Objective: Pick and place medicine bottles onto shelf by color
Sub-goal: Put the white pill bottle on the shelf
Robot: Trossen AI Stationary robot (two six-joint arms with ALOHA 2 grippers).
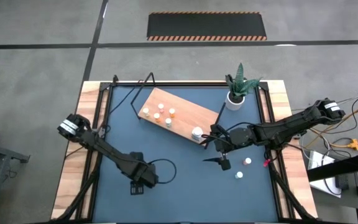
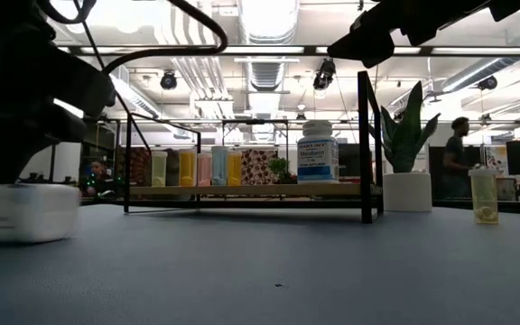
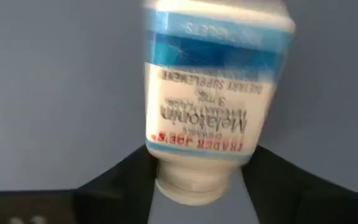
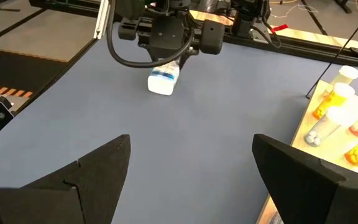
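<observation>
Left gripper (image 1: 135, 186) low at 7 o'clock on the table (image 1: 179, 180), fingers either side of a lying white bottle (image 3: 213, 99); contact not clear, can't tell if clamped. From above the arm hides that bottle; label blurred. Right gripper (image 1: 224, 163) hovers at 4 o'clock, fingers apart, empty. Shelf (image 1: 178, 116) at 12 o'clock with small bottles (image 1: 159, 114) and a big white bottle (image 1: 196, 132). Two loose bottles (image 1: 243, 168) at 4 o'clock. Plant (image 1: 235, 90) at 1 o'clock.
</observation>
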